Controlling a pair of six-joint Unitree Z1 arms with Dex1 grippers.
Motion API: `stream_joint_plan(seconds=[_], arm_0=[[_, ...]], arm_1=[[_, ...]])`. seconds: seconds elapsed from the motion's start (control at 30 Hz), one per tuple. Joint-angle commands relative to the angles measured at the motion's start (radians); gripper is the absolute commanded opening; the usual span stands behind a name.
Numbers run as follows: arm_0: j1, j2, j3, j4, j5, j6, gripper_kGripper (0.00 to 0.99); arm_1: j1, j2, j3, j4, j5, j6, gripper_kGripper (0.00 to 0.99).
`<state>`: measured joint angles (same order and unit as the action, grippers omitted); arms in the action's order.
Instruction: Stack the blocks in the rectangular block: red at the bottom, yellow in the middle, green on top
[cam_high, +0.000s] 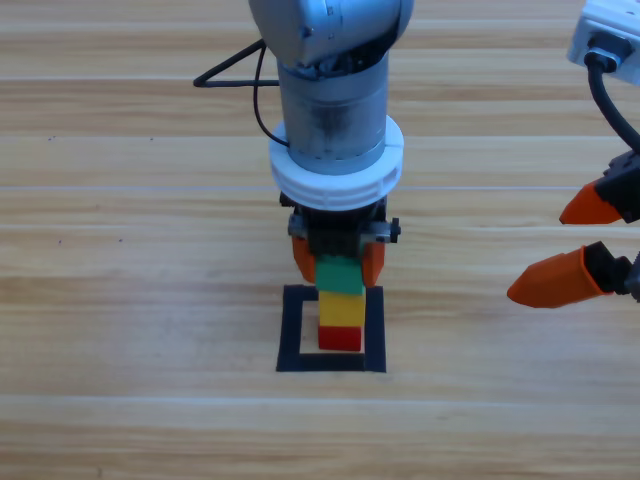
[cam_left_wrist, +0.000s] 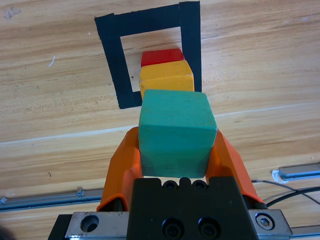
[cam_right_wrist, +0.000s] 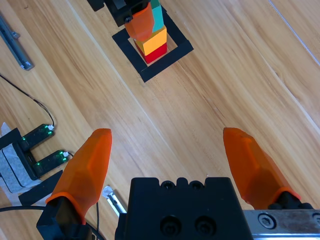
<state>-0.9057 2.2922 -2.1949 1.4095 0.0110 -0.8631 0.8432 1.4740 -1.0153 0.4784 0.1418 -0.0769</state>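
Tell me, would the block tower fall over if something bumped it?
Probably, yes. The tower is one cube wide and three high: red cube, yellow cube, green cube. The flat faces likely just rest on each other. For now the left gripper, shut on the green cube, may steady it.

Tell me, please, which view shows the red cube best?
The high view: the red cube shows a whole face inside the tape square. The left wrist view shows only a sliver behind the yellow cube; the right wrist view shows it far off.

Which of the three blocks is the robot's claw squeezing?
The green block, the top one. The left gripper pinches its sides. The yellow block and red block sit below it, untouched.
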Motion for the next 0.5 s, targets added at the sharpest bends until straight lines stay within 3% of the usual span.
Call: stream_joint_plan(seconds=[0.03,0.5], arm_0=[[-0.021,0.059,-0.014,0.009,0.009,-0.008,0.0],[-0.021,0.058,-0.006,0.009,0.009,-0.039,0.0]], arm_1=[[-0.029,0.022,0.015,0.005,0.019,0.0,0.983],[-0.029,0.023,0.015,0.006,0.019,0.0,0.982]])
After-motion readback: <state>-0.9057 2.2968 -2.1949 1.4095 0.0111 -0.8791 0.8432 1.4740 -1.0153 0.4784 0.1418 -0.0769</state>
